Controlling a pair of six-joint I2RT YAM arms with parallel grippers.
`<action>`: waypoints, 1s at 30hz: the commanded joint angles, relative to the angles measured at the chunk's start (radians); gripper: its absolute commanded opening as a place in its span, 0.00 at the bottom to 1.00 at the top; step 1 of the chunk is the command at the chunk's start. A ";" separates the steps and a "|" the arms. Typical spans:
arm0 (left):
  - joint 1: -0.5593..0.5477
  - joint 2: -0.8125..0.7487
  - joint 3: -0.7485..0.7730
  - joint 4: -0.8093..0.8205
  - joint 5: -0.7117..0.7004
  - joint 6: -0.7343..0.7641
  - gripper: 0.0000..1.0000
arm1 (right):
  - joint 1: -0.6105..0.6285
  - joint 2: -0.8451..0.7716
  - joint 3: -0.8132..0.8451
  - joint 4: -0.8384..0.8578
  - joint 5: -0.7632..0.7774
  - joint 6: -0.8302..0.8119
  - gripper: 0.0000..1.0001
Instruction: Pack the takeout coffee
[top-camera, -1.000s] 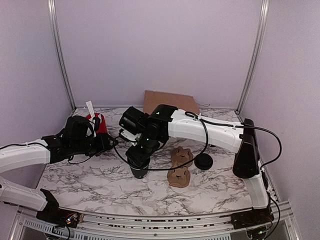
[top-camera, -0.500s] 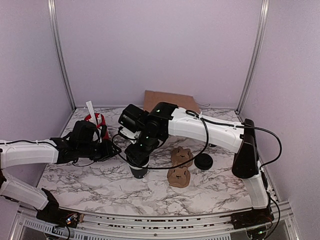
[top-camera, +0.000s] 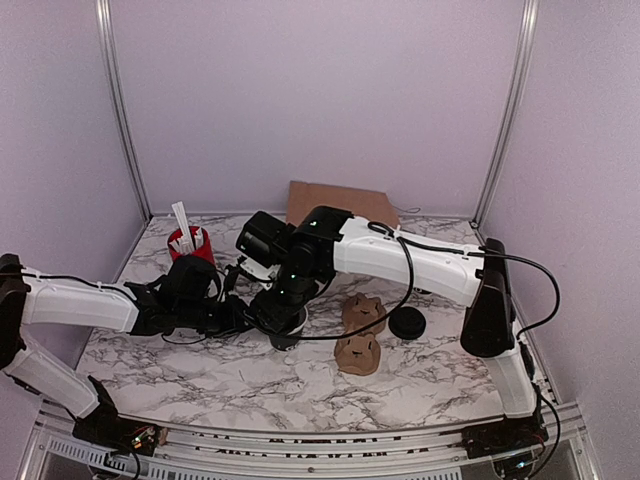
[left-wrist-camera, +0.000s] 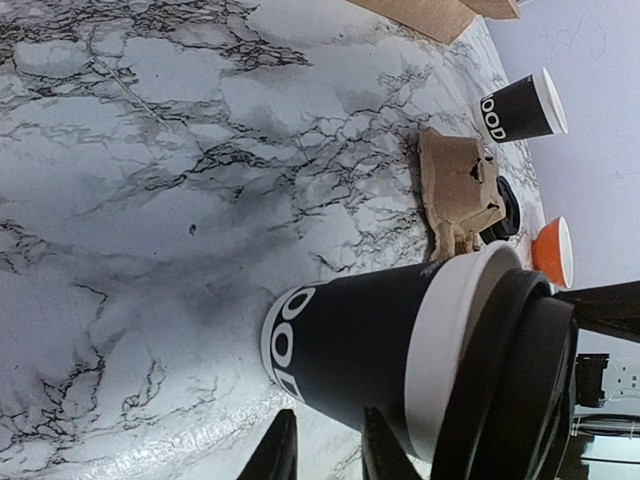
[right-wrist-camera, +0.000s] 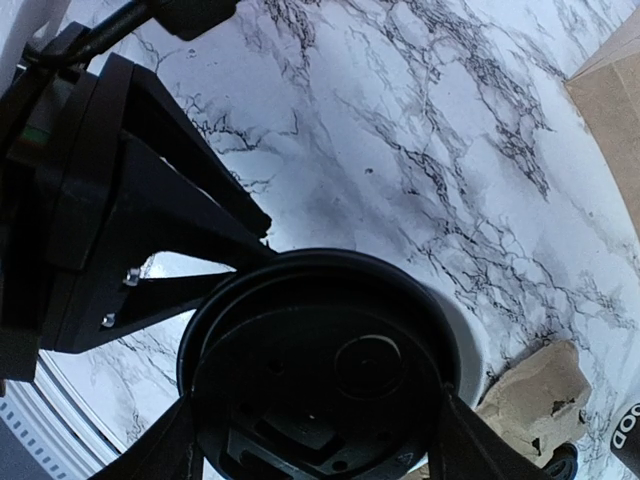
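Overhead: two brown cup carriers (top-camera: 363, 312), one loose black lid (top-camera: 407, 323) and one red cup (top-camera: 188, 243). The takeout coffee (top-camera: 285, 340) stands mid-table, mostly hidden under the right gripper (top-camera: 285, 308), with the left gripper (top-camera: 245, 318) just beside it.

Left wrist: two black cups, the coffee close and a second cup (left-wrist-camera: 520, 108) far off, plus one orange cup (left-wrist-camera: 553, 250). The left fingers (left-wrist-camera: 283, 450) sit narrowly apart, empty.

Right wrist: the right gripper's fingers clamp the coffee's lid (right-wrist-camera: 320, 370). Of the cup beneath, only a white sliver of rim shows.

Black cup (left-wrist-camera: 350, 350), white print; black lid (right-wrist-camera: 320, 380); grey-veined white table (left-wrist-camera: 150, 120).
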 joint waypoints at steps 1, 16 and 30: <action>-0.012 0.012 -0.004 0.043 0.015 -0.004 0.22 | -0.010 0.025 0.035 0.000 -0.011 -0.003 0.70; -0.016 -0.049 -0.035 -0.009 -0.071 -0.019 0.22 | -0.015 -0.003 0.076 -0.028 0.005 0.023 0.70; -0.014 -0.101 -0.029 -0.075 -0.126 -0.002 0.23 | -0.072 0.017 0.088 -0.034 0.003 -0.003 0.70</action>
